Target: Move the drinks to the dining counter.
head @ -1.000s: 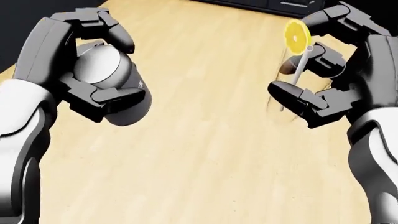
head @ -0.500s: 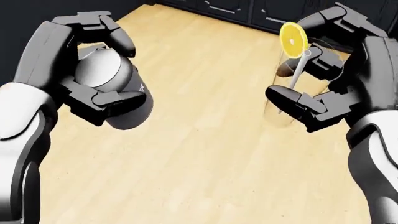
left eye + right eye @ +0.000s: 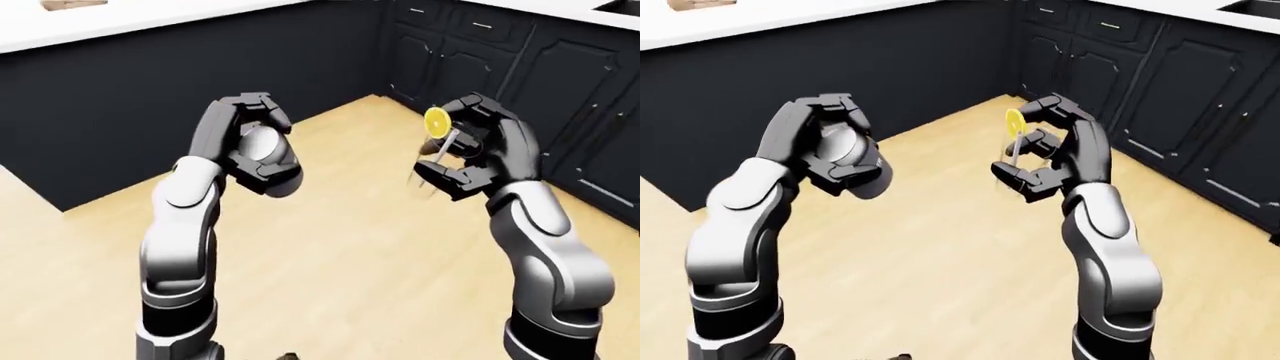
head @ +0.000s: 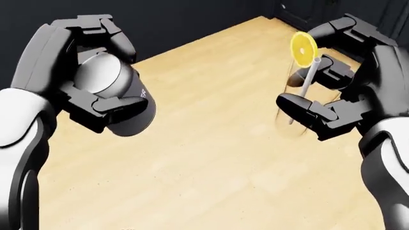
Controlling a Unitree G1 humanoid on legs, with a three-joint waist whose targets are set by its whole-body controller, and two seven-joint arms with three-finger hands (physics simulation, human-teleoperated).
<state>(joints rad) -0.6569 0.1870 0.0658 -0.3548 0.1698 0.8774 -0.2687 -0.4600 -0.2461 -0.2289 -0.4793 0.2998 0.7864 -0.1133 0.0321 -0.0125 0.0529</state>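
My left hand point(image 4: 89, 72) is shut on a dark cup with a grey-white lid point(image 4: 118, 93), held tilted at the left of the head view; it also shows in the left-eye view point(image 3: 268, 154). My right hand point(image 4: 332, 81) is shut on a clear glass point(image 4: 295, 108) with a white straw point(image 4: 307, 79) and a yellow lemon slice point(image 4: 303, 49), at the right of the head view. Both drinks are held in the air above the wooden floor point(image 4: 211, 158).
Dark cabinets point(image 3: 150, 112) with a white counter top point(image 3: 150, 19) run across the top of the eye views. More dark cabinet doors point(image 3: 560, 90) stand at the right. Light wooden floor point(image 3: 350, 255) lies between them.
The whole picture has shifted: the camera has turned, and the dark cabinets now fill more of the top left. Both hands keep their hold on the drinks.
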